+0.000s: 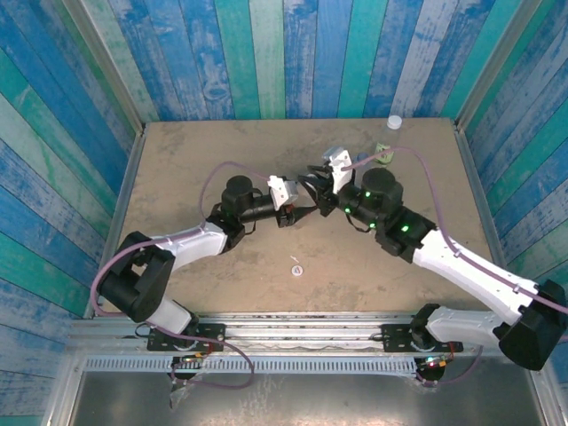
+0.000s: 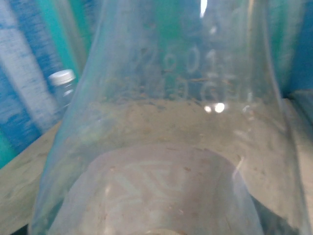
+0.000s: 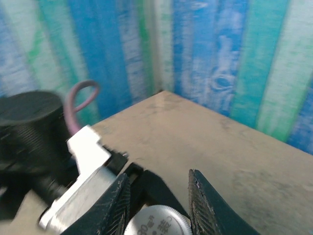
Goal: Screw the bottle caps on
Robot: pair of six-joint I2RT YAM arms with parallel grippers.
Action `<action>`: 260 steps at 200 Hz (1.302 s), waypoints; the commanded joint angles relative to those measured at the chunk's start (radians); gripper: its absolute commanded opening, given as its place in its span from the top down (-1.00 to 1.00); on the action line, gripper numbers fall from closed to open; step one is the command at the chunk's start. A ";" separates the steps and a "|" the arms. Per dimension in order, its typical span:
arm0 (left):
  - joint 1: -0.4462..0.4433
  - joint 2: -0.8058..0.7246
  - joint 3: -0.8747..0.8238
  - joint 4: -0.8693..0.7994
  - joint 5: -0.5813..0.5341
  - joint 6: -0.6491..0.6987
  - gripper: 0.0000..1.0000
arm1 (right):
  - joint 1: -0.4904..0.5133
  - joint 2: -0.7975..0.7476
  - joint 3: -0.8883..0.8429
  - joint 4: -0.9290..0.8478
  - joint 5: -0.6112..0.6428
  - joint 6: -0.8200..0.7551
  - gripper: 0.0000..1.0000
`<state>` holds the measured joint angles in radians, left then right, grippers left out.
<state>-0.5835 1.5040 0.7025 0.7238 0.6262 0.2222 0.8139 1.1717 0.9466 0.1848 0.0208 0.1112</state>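
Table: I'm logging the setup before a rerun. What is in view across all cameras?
clear bottle: one, bluish-clear, labelled, held over the table's middle
bottle cap: one, white, between the right gripper's fingers
capped bottle: one, clear with a white cap, upright at the far right edge
small white item: one, on the table near the front; too small to name
table: one, sandy brown
walls: blue and green planks
left gripper: one, black, holding the clear bottle
right gripper: one, black, shut on the bottle cap
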 commanded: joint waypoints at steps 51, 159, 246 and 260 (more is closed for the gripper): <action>-0.053 -0.005 0.028 0.030 -0.484 -0.011 -0.35 | 0.153 0.126 0.049 -0.055 0.523 0.189 0.99; -0.034 -0.146 -0.093 0.105 0.166 -0.059 -0.88 | 0.037 -0.085 -0.007 -0.384 0.471 0.131 0.96; -0.030 0.062 0.029 0.130 -0.131 -0.164 -0.87 | -0.459 -0.319 -0.126 -0.390 0.355 0.010 0.99; -0.050 0.118 0.073 0.124 -0.178 -0.178 -0.87 | -0.558 -0.273 -0.110 -0.332 0.275 -0.004 0.99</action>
<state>-0.6090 1.5242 0.7067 0.8436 0.5758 0.0929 0.3809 0.8444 0.8204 -0.2447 0.4419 0.1696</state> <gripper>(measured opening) 0.938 0.312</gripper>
